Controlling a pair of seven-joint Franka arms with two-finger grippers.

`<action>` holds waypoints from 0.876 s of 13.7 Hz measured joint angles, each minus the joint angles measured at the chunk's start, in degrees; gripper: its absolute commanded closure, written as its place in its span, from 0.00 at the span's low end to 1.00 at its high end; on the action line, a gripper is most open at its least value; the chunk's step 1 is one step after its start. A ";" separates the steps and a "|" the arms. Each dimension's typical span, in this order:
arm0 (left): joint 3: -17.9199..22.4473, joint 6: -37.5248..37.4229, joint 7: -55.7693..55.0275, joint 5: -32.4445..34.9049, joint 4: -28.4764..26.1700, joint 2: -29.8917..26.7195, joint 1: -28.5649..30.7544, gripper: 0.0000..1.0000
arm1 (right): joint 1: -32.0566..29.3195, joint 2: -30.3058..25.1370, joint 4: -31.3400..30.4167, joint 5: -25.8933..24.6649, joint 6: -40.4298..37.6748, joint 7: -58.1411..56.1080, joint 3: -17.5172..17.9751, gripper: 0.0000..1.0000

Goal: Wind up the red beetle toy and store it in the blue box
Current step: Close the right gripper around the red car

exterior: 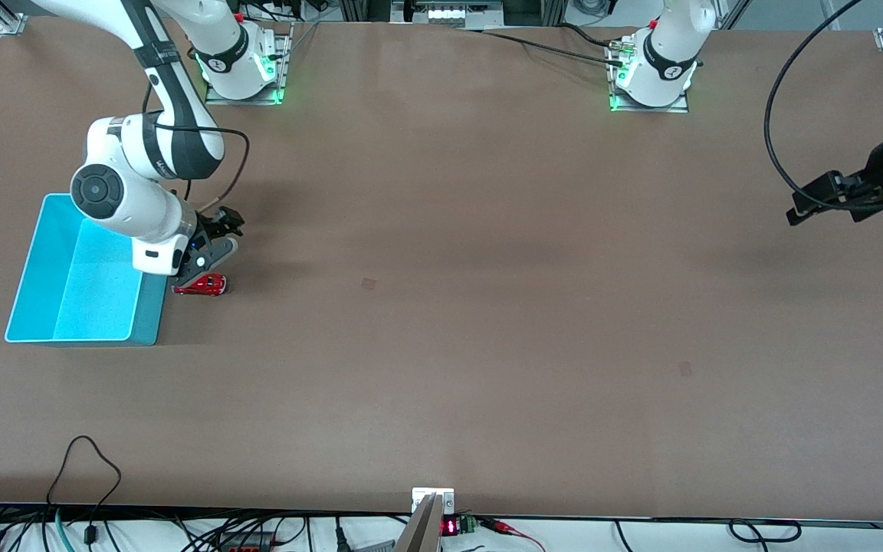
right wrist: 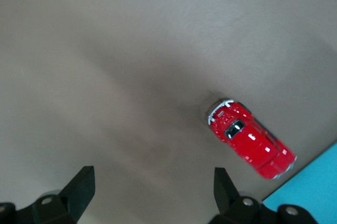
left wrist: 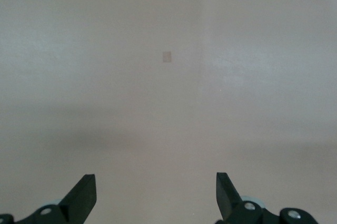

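My right gripper hovers, jaws wide, the red beetle toy on the table just outside them, beside the blue box; my left gripper waits, jaws wide.

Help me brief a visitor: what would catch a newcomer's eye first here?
The tiny glossy red beetle toy on the brown table, right beside the light-blue plastic open-topped box at the right arm's end. The right gripper hangs open just above the toy; the left gripper waits open over the left arm's end.
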 measured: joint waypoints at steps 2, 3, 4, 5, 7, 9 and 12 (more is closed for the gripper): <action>0.00 0.08 0.00 0.04 -0.52 -0.48 -0.18 0.00 | -2.15 0.01 -0.64 -2.17 2.38 -11.24 -0.17 0.00; 0.00 0.08 0.00 0.04 -0.56 -0.49 -0.27 0.00 | -3.04 0.09 -0.74 -3.73 3.70 -15.42 -0.20 0.00; 0.00 0.08 0.02 0.04 -0.58 -0.49 -0.35 0.00 | -3.62 0.35 -0.84 -5.43 5.26 -18.85 -0.20 0.00; 0.00 0.08 0.02 0.05 -0.59 -0.49 -0.48 0.00 | -3.88 0.85 -0.89 -7.17 7.06 -21.69 -0.19 0.00; 0.01 0.12 0.00 0.06 -0.57 -0.55 -0.55 0.00 | -3.92 2.26 -0.94 -9.30 10.32 -26.33 -0.17 0.00; 0.02 0.14 -0.71 0.06 -0.55 -0.67 -0.63 0.00 | -4.30 4.03 -0.98 -9.64 13.41 -31.07 -0.17 0.00; 0.02 0.14 -1.62 0.08 -0.55 -0.68 -0.86 0.00 | -5.37 6.26 -0.98 -9.66 16.52 -35.26 -0.17 0.00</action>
